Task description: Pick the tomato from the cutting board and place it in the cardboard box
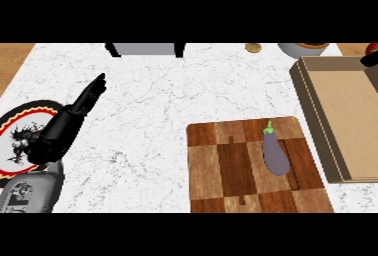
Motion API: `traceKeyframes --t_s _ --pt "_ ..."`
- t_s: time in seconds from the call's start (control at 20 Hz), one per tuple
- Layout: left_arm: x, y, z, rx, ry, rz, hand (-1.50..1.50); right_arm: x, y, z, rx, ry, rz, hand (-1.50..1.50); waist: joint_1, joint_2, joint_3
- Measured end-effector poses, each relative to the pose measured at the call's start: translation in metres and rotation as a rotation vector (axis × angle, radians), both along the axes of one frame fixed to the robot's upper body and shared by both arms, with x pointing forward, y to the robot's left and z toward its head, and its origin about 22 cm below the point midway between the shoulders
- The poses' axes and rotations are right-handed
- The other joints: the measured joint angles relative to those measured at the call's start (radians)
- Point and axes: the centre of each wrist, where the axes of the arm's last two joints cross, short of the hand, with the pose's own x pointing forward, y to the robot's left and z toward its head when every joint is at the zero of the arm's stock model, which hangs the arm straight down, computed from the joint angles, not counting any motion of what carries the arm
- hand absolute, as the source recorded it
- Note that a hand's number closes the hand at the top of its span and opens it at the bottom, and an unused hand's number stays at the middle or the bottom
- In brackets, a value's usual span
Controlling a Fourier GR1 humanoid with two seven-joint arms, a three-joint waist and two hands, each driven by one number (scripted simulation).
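One cutting board [255, 167] carries one purple eggplant [275, 152]; one cardboard box [343, 117] sits beside it. The left hand [74, 117] hovers straight-fingered, empty, above the worktop [162, 125].

We see a white marble counter top with thin grey veins [170, 110] filling most of the view, with a strip of light brown wooden surface [15, 55] beyond its left edge. At the far edge stands a grey box-shaped appliance with black sides [145, 49], cut off by the frame
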Motion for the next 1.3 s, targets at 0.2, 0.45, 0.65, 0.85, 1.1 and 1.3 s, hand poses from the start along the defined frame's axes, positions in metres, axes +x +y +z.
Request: traceKeyframes --t_s 0.2,0.45,0.65,0.85,1.1,1.3 --pt "-0.002 -0.002 0.002 0.000 -0.005 -0.005 0.00 -0.017 -0.036 -0.011 0.084 0.100 0.018 1.50 0.001 0.000 0.000" --pt "-0.001 -0.003 0.004 0.004 -0.008 -0.006 0.00 -0.036 -0.065 -0.032 0.189 0.240 0.023 -1.50 0.003 0.001 0.000" --pt "0.000 -0.004 0.002 -0.002 0.001 -0.007 0.00 -0.042 -0.074 -0.036 0.269 0.265 0.116 -1.50 0.004 0.001 0.000" --pt "0.001 -0.003 0.007 0.006 0.007 -0.004 0.00 -0.047 -0.080 -0.035 0.291 0.140 0.220 -1.50 0.002 0.000 0.001" --pt "0.001 0.002 0.006 0.001 0.008 0.013 0.00 -0.044 -0.077 -0.011 0.377 -0.303 0.258 -1.50 -0.013 -0.006 0.003" --pt "-0.001 0.003 0.005 -0.003 0.008 0.014 0.00 -0.054 -0.091 -0.005 0.503 -0.622 0.180 -1.50 -0.016 -0.007 0.003"
